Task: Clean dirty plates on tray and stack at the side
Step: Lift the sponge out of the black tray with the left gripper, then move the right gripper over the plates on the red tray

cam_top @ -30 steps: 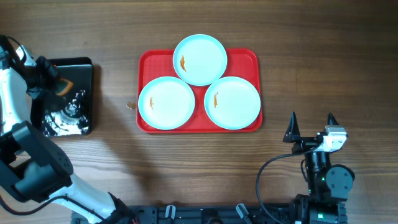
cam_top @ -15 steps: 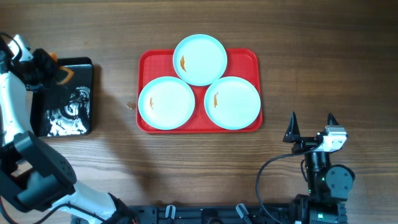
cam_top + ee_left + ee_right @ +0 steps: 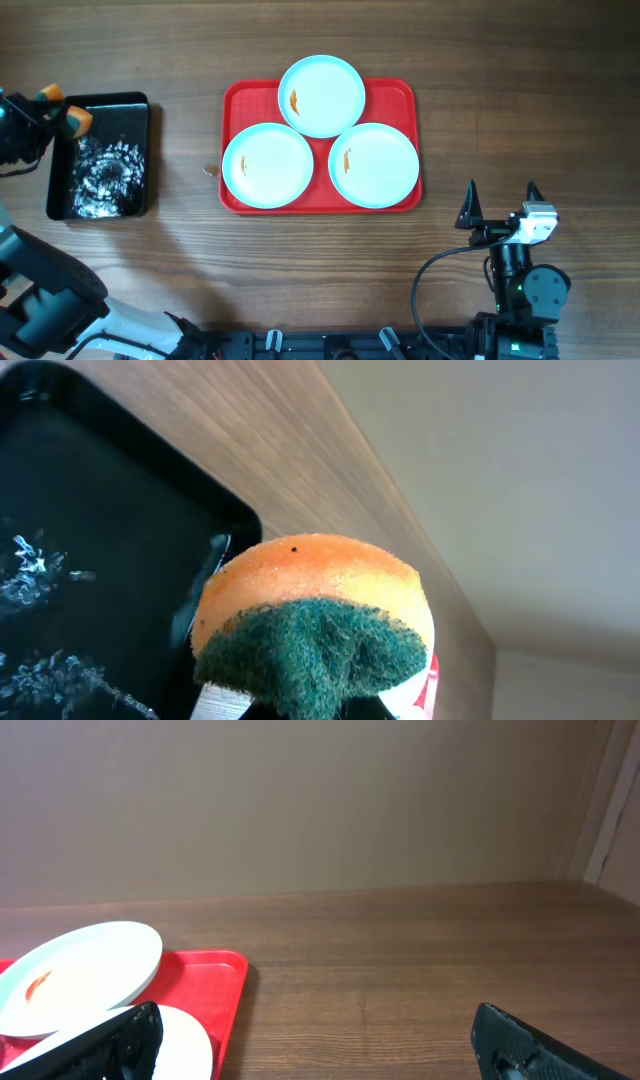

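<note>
Large red rectangular plastic tray [image 3: 405,90] sits at centre of the overhead frame on the wooden table [image 3: 520,80]. Three round pale-blue shallow plates on it: one at top [image 3: 320,95] overhanging the upper rim, two side by side below [image 3: 268,165] [image 3: 374,164]. Each shows a small orange smear near its left side. Upper left: left gripper [image 3: 45,120] clamps an orange sponge with green scouring face [image 3: 315,625] over the glossy black rectangular tray [image 3: 100,155]. Lower right: right gripper [image 3: 500,200], fingers spread, holds nothing.

overhead looks straight down on the whole table [image 3: 520,80], red tray [image 3: 396,96] centred, left wrist view very close behind a sponge [image 3: 315,600], facing a corner of the black tray [image 3: 80,510], right wrist view low across the table, sharing the red tray's right end with overhead
</note>
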Controlling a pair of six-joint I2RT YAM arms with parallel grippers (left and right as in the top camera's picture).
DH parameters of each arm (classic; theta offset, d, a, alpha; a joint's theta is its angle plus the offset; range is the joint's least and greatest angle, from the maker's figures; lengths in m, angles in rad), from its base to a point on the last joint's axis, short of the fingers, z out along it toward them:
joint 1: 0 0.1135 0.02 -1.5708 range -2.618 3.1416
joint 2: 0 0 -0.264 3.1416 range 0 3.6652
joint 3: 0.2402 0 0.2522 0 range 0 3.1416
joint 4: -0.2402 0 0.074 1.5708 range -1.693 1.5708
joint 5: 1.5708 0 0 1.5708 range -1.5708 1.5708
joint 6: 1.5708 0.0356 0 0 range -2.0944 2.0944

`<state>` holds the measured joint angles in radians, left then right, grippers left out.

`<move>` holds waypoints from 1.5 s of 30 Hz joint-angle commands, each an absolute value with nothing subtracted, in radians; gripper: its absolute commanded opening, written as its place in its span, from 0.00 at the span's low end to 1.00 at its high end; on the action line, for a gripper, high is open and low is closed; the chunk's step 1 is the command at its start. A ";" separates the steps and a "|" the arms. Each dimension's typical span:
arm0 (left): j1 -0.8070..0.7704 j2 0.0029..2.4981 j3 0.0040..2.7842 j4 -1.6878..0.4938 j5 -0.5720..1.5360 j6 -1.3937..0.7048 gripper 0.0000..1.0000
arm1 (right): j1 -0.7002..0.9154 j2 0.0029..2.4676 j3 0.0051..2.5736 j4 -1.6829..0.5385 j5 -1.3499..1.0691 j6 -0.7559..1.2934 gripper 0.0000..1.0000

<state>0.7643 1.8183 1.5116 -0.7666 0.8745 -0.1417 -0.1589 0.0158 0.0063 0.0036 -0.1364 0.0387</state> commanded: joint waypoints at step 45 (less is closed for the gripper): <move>0.761 1.822 1.504 -0.779 0.847 -0.026 0.04 | -0.161 0.092 0.184 0.435 -0.578 0.820 1.00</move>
